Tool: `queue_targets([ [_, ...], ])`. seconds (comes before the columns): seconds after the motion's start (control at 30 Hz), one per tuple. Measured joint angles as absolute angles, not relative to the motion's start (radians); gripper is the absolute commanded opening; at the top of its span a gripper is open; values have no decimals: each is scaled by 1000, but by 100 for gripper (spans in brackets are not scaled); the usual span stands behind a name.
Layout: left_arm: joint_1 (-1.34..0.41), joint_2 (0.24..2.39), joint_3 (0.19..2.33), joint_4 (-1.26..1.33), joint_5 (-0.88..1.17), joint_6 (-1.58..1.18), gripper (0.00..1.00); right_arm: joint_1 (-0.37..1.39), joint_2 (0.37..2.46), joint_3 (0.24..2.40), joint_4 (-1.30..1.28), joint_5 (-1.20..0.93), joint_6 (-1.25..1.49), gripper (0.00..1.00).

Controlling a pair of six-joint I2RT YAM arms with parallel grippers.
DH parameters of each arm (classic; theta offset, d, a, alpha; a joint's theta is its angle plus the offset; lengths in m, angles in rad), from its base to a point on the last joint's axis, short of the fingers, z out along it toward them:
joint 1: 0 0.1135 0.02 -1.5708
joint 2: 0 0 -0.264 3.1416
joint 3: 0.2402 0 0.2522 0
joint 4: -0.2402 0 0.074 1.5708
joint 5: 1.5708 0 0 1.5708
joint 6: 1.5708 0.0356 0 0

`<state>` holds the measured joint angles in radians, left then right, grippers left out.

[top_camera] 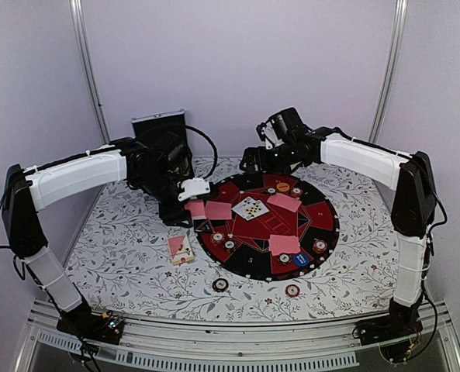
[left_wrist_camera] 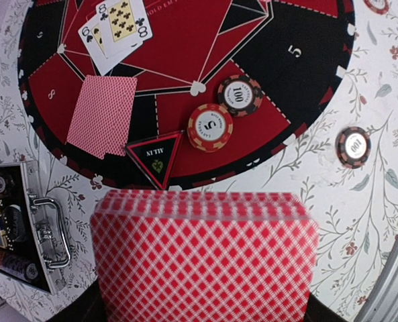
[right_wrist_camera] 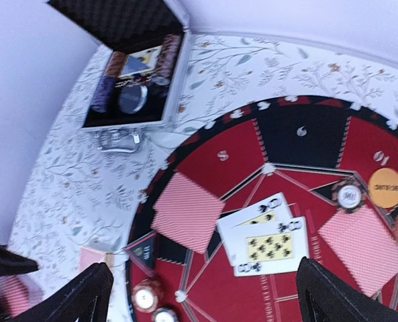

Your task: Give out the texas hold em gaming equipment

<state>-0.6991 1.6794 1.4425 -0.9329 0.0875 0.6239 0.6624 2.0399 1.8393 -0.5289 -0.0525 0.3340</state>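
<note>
My left gripper [top_camera: 192,191] is shut on a deck of pink-backed playing cards [left_wrist_camera: 205,255] and holds it over the near-left edge of the round red and black mat [top_camera: 326,225]. Two face-up cards [top_camera: 250,208] lie at the mat's middle. Face-down cards lie at three spots [top_camera: 219,210] [top_camera: 284,202] [top_camera: 284,244]. Two striped chips [left_wrist_camera: 210,127] [left_wrist_camera: 239,94] sit beside the nearest face-down cards [left_wrist_camera: 103,114]. An orange button [top_camera: 283,187] and a blue button [top_camera: 301,260] rest on the mat. My right gripper [right_wrist_camera: 212,302] hangs open, with nothing in it, above the mat's far side.
The small pink card box [top_camera: 181,249] lies on the flowered cloth left of the mat. Two loose chips [top_camera: 220,284] [top_camera: 292,291] sit near the front edge. The open silver-edged black case [top_camera: 158,128], with chips in it [right_wrist_camera: 131,74], stands at the back left.
</note>
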Motion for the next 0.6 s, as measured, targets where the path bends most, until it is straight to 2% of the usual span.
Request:
queue_targets([
  [0.23,-699,1679,1455,-932,88,623,0,652,1943,1516,-198,-490,569,99],
  [0.33,-699,1679,1456,-931,88,620,0,655,1944,1407,-80,-606,686,99],
  [0.6,-699,1679,1457,-928,84,619,0,686,1945,1377,157,-778,878,99],
])
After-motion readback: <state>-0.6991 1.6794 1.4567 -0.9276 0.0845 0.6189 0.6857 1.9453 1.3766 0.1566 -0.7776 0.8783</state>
